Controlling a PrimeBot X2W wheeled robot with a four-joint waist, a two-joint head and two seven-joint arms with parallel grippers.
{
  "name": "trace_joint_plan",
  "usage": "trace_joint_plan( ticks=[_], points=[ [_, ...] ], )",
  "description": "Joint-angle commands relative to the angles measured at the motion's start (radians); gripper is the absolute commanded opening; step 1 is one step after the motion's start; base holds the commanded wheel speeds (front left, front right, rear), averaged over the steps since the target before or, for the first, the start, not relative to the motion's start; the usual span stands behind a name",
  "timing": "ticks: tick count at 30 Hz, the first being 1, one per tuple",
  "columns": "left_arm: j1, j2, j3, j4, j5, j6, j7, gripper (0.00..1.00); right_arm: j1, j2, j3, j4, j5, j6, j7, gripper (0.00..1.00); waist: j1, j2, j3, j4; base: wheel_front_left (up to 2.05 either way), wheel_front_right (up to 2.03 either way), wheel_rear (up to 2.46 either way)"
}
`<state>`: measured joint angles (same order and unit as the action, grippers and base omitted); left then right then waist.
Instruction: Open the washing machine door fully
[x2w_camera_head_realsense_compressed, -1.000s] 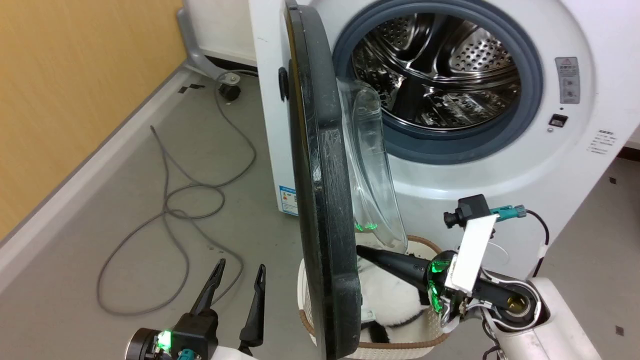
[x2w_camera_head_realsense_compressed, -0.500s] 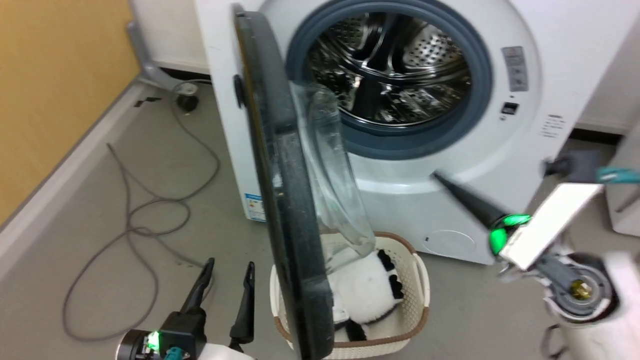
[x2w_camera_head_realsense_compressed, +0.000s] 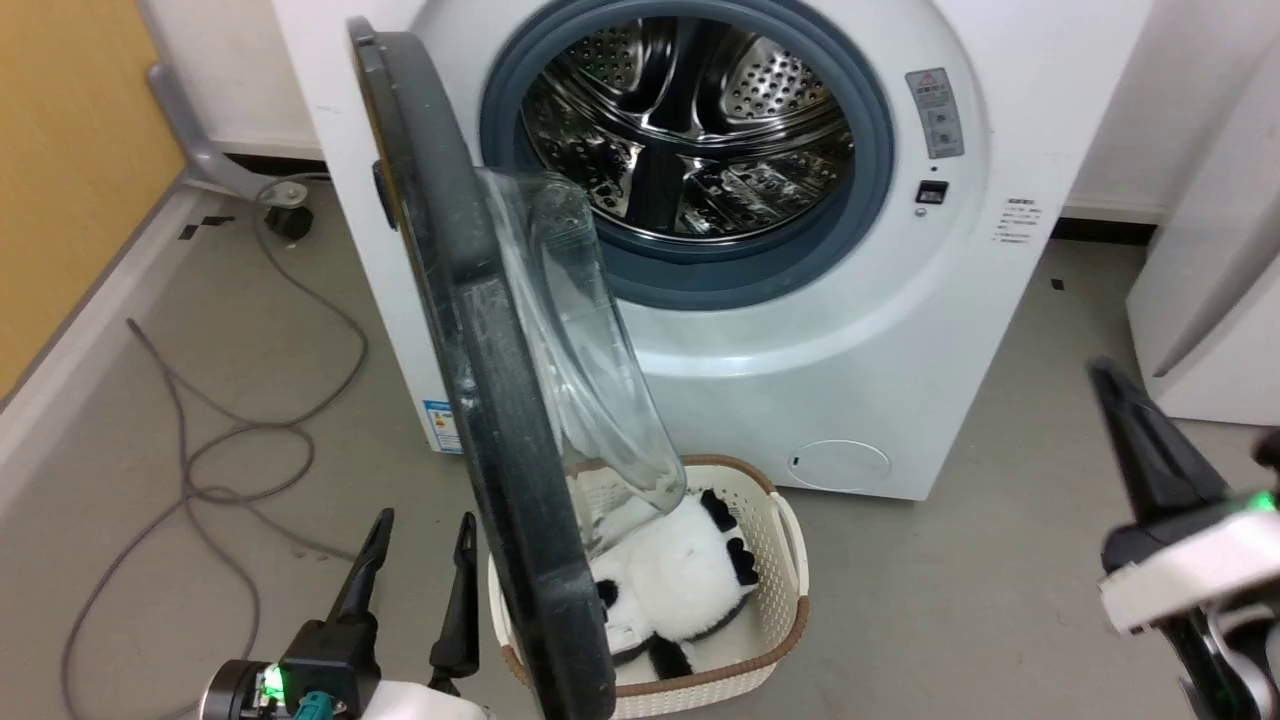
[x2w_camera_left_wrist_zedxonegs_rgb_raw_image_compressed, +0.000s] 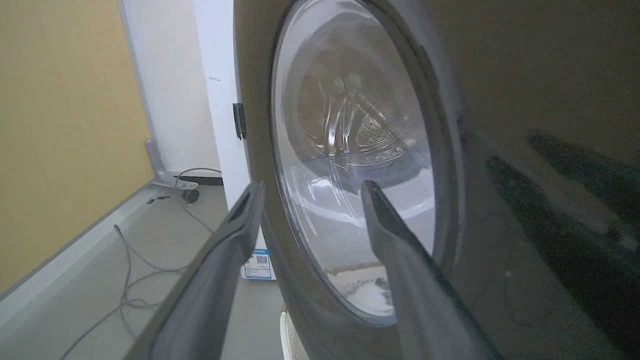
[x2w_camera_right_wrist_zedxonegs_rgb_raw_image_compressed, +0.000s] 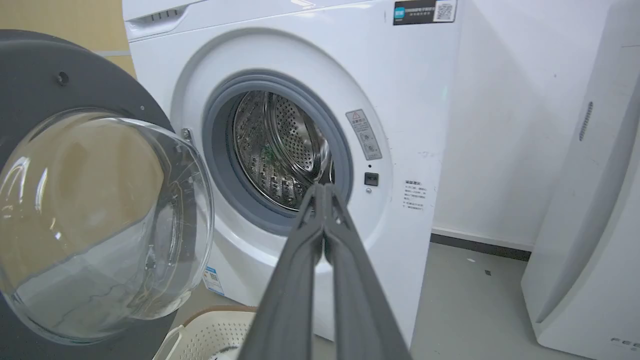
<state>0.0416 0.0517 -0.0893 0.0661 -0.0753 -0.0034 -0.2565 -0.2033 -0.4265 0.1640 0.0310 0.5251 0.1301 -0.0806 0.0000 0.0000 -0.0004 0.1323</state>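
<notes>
The washing machine (x2w_camera_head_realsense_compressed: 800, 330) stands with its steel drum (x2w_camera_head_realsense_compressed: 690, 130) exposed. Its door (x2w_camera_head_realsense_compressed: 470, 350) is swung out roughly square to the front and shows edge-on, the glass bowl (x2w_camera_head_realsense_compressed: 560, 340) bulging toward the drum. My left gripper (x2w_camera_head_realsense_compressed: 425, 520) is open and low, just left of the door's outer face. In the left wrist view that gripper (x2w_camera_left_wrist_zedxonegs_rgb_raw_image_compressed: 312, 185) points at the glossy black door (x2w_camera_left_wrist_zedxonegs_rgb_raw_image_compressed: 525, 125). My right gripper (x2w_camera_head_realsense_compressed: 1103, 370) is shut and empty at the far right, well clear of the door. In the right wrist view it (x2w_camera_right_wrist_zedxonegs_rgb_raw_image_compressed: 324, 186) points at the drum (x2w_camera_right_wrist_zedxonegs_rgb_raw_image_compressed: 275, 145), beside the door (x2w_camera_right_wrist_zedxonegs_rgb_raw_image_compressed: 30, 65).
A cream basket (x2w_camera_head_realsense_compressed: 780, 560) with a black-and-white plush toy (x2w_camera_head_realsense_compressed: 680, 580) sits on the floor under the door. A grey cable (x2w_camera_head_realsense_compressed: 200, 440) loops at the left near the yellow wall (x2w_camera_head_realsense_compressed: 60, 150). A white appliance (x2w_camera_head_realsense_compressed: 1220, 250) stands at the right.
My right gripper has pulled out from behind the door, above the basket, and swung far right. The head view has shifted, so the machine sits further left. The door's angle looks unchanged.
</notes>
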Motion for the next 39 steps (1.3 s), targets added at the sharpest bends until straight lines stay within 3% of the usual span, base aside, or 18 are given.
trace_joint_plan(
  ticks=[1, 8, 13, 17, 18, 20, 37, 38, 39],
  points=[
    [0.015, 0.001, 0.004, -0.007, -0.002, -0.005, -0.005, 1.00, 0.044, 0.042, -0.054, 0.013, -0.044, 0.001, -0.034, 0.00, 0.0000, 0.0000, -0.002, -0.010, 0.00, 0.00, 0.00],
    [0.026, 0.000, 0.013, -0.013, -0.004, -0.015, -0.005, 1.00, 0.198, 0.190, -0.197, -0.031, -0.149, 0.001, -0.113, 0.00, 0.0000, 0.0000, 0.001, -0.022, 0.00, 0.00, 0.00],
    [0.030, -0.001, 0.019, -0.016, -0.008, -0.018, -0.005, 1.00, 0.284, 0.272, -0.219, -0.063, -0.200, 0.001, -0.126, 0.00, 0.0000, 0.0000, 0.003, -0.026, 0.00, 0.00, 0.00],
    [0.035, -0.001, 0.016, -0.010, -0.007, -0.025, -0.005, 1.00, 0.333, 0.302, -0.231, -0.018, -0.229, 0.001, -0.138, 0.00, 0.0000, 0.0000, 0.001, -0.023, 0.00, 0.00, 0.00],
    [0.035, -0.001, 0.015, -0.007, -0.006, -0.027, -0.005, 1.00, 0.340, 0.310, -0.238, -0.001, -0.233, 0.001, -0.142, 0.21, 0.0000, 0.0000, 0.000, -0.022, 0.00, 0.00, 0.00],
    [0.037, -0.001, 0.014, -0.005, -0.006, -0.028, -0.005, 1.00, 0.352, 0.320, -0.247, 0.033, -0.252, 0.001, -0.147, 1.00, 0.0000, 0.0000, -0.001, -0.021, 0.00, 0.00, 0.00],
    [0.037, -0.001, 0.019, -0.041, -0.024, -0.028, -0.005, 1.00, 0.335, 0.329, -0.239, 0.084, -0.253, 0.001, -0.178, 1.00, 0.0000, 0.0000, -0.012, 0.004, 0.00, 0.00, 0.00],
    [0.034, -0.001, 0.024, -0.058, -0.028, -0.029, -0.005, 0.74, 0.335, 0.330, -0.238, 0.085, -0.250, 0.001, -0.179, 1.00, 0.0000, 0.0000, -0.013, 0.006, 0.00, 0.00, 0.00],
    [0.034, -0.001, 0.024, -0.058, -0.028, -0.029, -0.005, 0.74, 0.335, 0.330, -0.238, 0.085, -0.250, 0.001, -0.179, 1.00, 0.0000, 0.0000, -0.013, 0.006, 0.00, 0.00, 0.00]
  ],
)
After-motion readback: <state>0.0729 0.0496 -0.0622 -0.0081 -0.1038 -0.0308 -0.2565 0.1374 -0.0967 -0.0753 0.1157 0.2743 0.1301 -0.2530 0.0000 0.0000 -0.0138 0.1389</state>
